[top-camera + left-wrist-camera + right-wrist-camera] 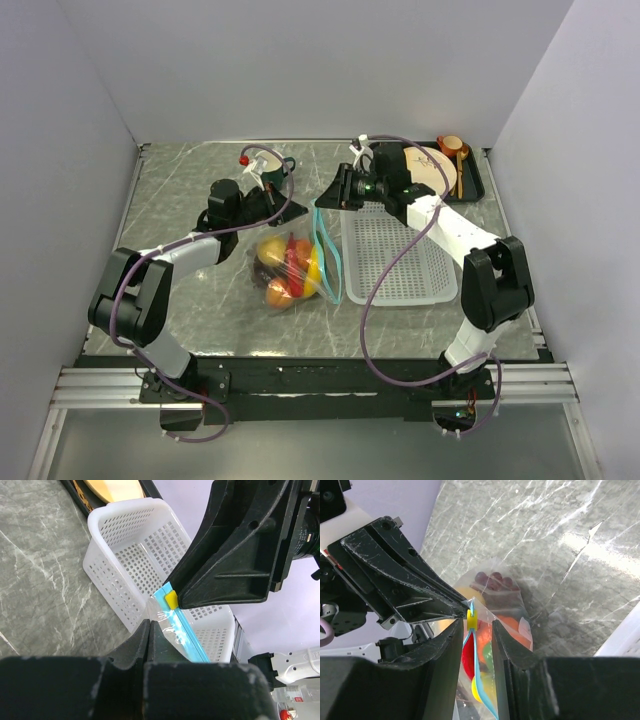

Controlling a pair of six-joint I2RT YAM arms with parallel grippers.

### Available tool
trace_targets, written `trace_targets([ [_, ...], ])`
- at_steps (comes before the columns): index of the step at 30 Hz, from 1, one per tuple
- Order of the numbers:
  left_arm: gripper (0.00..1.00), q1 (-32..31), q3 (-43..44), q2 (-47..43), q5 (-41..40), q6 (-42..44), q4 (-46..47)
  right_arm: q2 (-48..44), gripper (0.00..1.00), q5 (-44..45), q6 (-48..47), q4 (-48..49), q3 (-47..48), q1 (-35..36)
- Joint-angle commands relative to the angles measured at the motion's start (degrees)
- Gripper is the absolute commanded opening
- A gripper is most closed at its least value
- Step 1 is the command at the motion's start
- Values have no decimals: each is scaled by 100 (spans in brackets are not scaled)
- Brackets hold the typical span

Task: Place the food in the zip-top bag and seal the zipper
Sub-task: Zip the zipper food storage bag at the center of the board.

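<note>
A grey marbled desk (190, 215) is carrying everything. A white mesh basket (420, 299) is sitting at about 3 o'clock from the desk's centre, its long side running toward the far edge. A black tray (482, 180) is lying in the 1 o'clock corner, just beyond the basket. A cream plate (437, 165) is resting on the tray, and an orange-brown cup (452, 146) is standing at the tray's far end.
</note>
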Motion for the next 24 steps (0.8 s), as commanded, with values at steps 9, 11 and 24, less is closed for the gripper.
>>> trace_targets([
  [9, 1, -25, 87, -82, 125, -110, 594, 178, 31, -162, -96, 146, 324, 11],
  [11, 1, -25, 87, -64, 134, -118, 611, 204, 31, -188, -105, 137, 342, 11],
  [24, 1, -25, 60, -29, 142, -101, 602, 73, 32, -250, 18, 445, 227, 11],
])
